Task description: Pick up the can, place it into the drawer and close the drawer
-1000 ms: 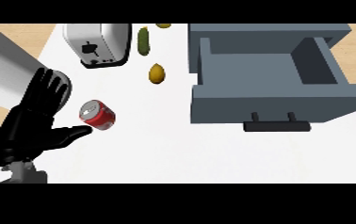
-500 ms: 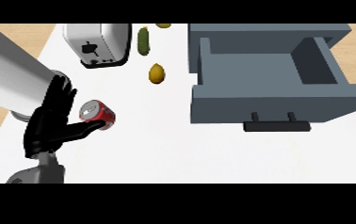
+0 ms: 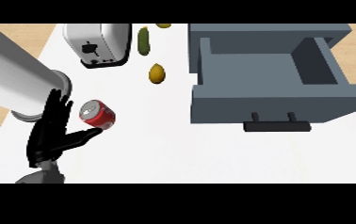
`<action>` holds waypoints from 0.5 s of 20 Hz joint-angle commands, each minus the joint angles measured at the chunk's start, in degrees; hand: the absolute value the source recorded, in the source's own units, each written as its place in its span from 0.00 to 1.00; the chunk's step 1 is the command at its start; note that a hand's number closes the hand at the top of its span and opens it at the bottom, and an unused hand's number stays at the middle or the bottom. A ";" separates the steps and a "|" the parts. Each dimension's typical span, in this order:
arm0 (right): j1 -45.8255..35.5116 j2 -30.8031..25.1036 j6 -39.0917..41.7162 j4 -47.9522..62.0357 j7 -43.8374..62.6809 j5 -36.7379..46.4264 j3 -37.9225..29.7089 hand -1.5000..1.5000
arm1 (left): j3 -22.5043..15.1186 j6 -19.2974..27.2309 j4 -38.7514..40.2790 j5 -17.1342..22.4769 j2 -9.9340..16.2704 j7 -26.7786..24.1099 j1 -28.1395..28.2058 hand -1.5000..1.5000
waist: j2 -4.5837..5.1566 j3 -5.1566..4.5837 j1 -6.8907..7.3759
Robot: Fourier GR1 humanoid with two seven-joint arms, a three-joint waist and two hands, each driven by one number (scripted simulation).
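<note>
The can (image 3: 99,114) is seen standing upright on the white counter (image 3: 173,152), well left of the open drawer (image 3: 268,75). It is flanked by the left hand (image 3: 52,133), whose straight, spread fingers stand just left of it, the thumb touching underneath; nothing is gripped. A toaster (image 3: 99,44) and a lemon (image 3: 157,73) are seen beyond the can.

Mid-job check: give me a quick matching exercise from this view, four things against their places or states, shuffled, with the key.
Things:
1. can
2. drawer
3. toaster
4. lemon

Places or states:
A. pulled open, nothing seen inside
B. back left of the counter
C. standing upright by the left hand
D. between toaster and drawer

Pairs: 1-C, 2-A, 3-B, 4-D
</note>
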 commanded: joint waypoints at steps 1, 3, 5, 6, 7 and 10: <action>1.52 2.50 1.59 -2.98 1.31 -0.16 -0.16 0.00 | 0.28 -0.02 5.86 -0.57 0.61 -3.72 -0.44 0.00 | -0.01 0.00 -0.04; 3.76 3.05 3.67 -3.52 1.21 -2.92 -2.45 0.00 | 0.68 0.60 7.42 -0.61 1.17 -4.37 -1.71 0.00 | -0.03 0.00 -0.15; -1.47 -1.65 0.93 0.64 2.66 -3.49 -3.63 0.00 | 3.41 -4.02 16.39 1.50 3.15 -10.38 -2.49 0.00 | 0.08 -0.03 -0.11; -0.32 4.24 1.71 -1.57 -0.55 2.25 -0.26 0.00 | 3.70 -6.14 17.82 1.86 3.96 -11.89 -0.93 0.00 | 0.07 -0.02 -0.06; 3.02 2.65 5.85 0.05 -1.65 -2.42 -4.09 0.00 | 4.00 -6.26 16.50 2.58 4.75 -10.81 -0.90 0.00 | -0.02 0.00 -0.16; -2.10 3.04 2.89 0.71 -0.79 2.77 -2.14 0.00 | 2.59 -4.62 21.58 0.79 3.22 -15.08 -2.64 0.00 | 0.02 0.00 0.05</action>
